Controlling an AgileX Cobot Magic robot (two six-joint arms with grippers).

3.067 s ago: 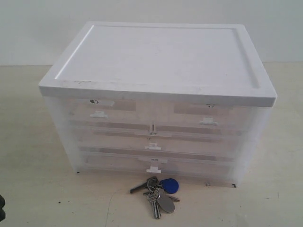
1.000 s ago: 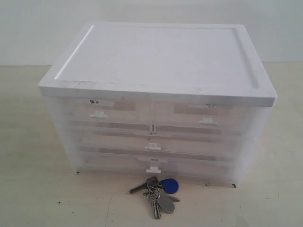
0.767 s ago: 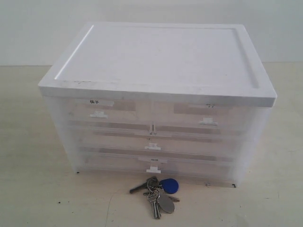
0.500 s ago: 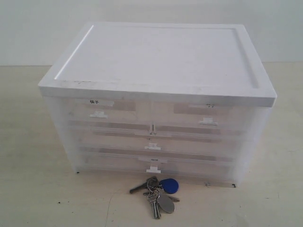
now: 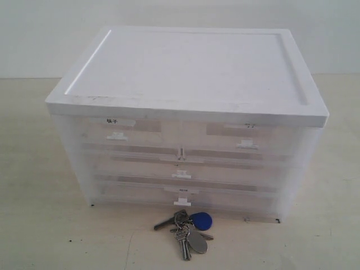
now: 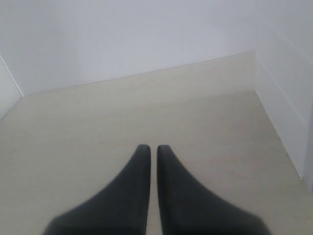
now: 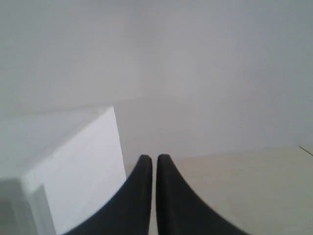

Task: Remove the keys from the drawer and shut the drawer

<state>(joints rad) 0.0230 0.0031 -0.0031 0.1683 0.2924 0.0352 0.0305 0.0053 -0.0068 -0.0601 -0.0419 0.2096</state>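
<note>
Table [image 5: 45, 225] bears keys [image 5: 188, 230] just before closed drawer [image 5: 236, 197].

Keys [image 5: 185, 236] silvery metal, glossy; drawer [image 5: 230, 198] frosted translucent plastic; table [image 5: 45, 225] matt, smooth

The chest [image 5: 185, 73] stood on the table [image 5: 39, 225], with the wall [image 5: 45, 34] behind it. In its top row the left half drawer [image 5: 121, 132] and the right half drawer [image 5: 247, 138] sat side by side. Beneath them ran the middle drawer [image 5: 236, 169] across the full width, and lowest of all the drawer [image 5: 230, 198], pushed in. The keys [image 5: 188, 230] lay on the table just in front of the chest, near the middle of the drawer's front, not touching it.
</note>
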